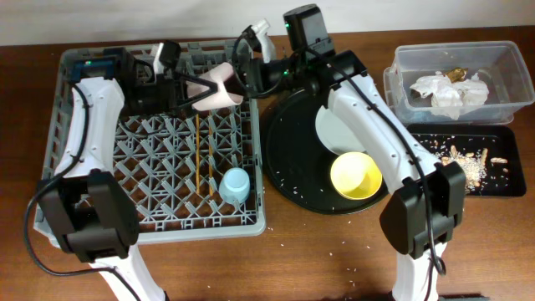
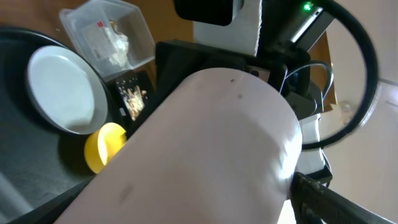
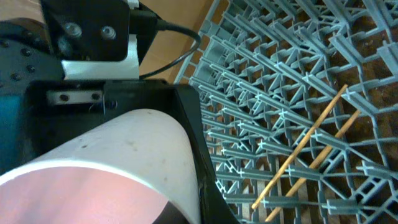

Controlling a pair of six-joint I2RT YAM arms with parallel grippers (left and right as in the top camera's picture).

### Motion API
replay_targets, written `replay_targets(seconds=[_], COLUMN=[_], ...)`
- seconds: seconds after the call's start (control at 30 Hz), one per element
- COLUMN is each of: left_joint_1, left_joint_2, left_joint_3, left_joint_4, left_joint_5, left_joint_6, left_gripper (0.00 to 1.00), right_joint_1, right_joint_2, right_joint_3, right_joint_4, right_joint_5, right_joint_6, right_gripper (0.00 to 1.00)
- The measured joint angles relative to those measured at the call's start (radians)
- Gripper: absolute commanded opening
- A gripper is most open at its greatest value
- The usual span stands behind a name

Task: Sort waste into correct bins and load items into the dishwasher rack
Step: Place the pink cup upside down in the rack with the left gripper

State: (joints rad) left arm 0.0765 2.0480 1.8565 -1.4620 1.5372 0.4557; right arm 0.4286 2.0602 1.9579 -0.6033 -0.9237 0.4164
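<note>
The pale pink cup (image 1: 217, 88) is hanging on its side in the air over the far right part of the dishwasher rack (image 1: 159, 227), between the two arms. The left gripper (image 1: 199, 92) is reaching to it from the left, with its fingers spread around the narrow end of the cup and pressing on it, so it is gripping the cup. In the left wrist view the cup is filling a large part of the picture and one dark finger (image 2: 326, 199) is lying against its side. The right gripper (image 1: 248, 77) is meeting the other end of the cup from the right. Whether its fingers are closing on the cup I cannot tell, because the cup and the black gripper bodies are covering them in each view. Lower in the rack, the light blue cup (image 1: 236, 184) is sitting among the pegs near the right edge, and two thin wooden chopsticks (image 1: 198, 150) are lying across the grid. Just to the right of the rack, the round black tray (image 1: 288, 159) is carrying the plate (image 1: 334, 130) and the yellow bowl (image 1: 356, 176). Farther right, the clear tub (image 1: 510, 63) is holding crumpled white napkins (image 1: 447, 90), and the black rectangular tray (image 1: 501, 186) just beside it is holding beige food bits (image 1: 464, 159).
</note>
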Motion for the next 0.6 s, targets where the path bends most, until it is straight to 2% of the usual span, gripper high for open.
replay_targets(seconds=[0.1,0.13,0.17,0.2,0.23,0.27,0.3,0.33,0.47,0.6], left_joint_1=[-0.018,-0.017,-0.018,-0.018,-0.019,-0.021,-0.027,-0.033,-0.035,-0.036], left_joint_2=[0.000,0.000,0.000,0.000,0.000,0.000,0.000,0.000,-0.001,-0.001], left_joint_3=[0.000,0.000,0.000,0.000,0.000,0.000,0.000,0.000,0.000,0.000], left_joint_4=[-0.003,-0.003,-0.004,-0.008,-0.007,-0.008,-0.008,-0.008,0.007,0.072], left_joint_5=[0.026,0.037,0.037,0.037,0.037,0.032,0.026,0.023,0.030,0.026], left_joint_6=[-0.002,0.004,0.005,0.007,0.005,0.007,0.006,0.003,0.003,-0.003], left_gripper=[0.59,0.49,0.43,0.43,0.43,0.43,0.42,0.42,0.41,0.41], right_joint_1=[0.012,0.007,0.006,0.006,0.006,0.008,0.010,0.013,0.000,-0.053], right_joint_2=[0.002,0.002,0.002,0.003,0.004,0.004,0.006,0.007,0.014,0.014], right_joint_3=[0.000,0.000,0.000,0.000,0.000,0.000,0.000,0.000,-0.001,-0.001], right_joint_4=[0.015,0.023,0.018,0.013,0.007,0.001,-0.010,-0.013,-0.028,-0.060], right_joint_5=[0.000,-0.016,-0.020,-0.016,-0.013,-0.001,0.023,0.037,0.067,0.005], right_joint_6=[0.004,0.008,0.016,0.019,0.022,0.020,0.021,0.016,-0.002,-0.014], right_gripper=[0.05,0.09,0.10,0.17,0.33,0.57,0.67,0.72,0.73,0.81])
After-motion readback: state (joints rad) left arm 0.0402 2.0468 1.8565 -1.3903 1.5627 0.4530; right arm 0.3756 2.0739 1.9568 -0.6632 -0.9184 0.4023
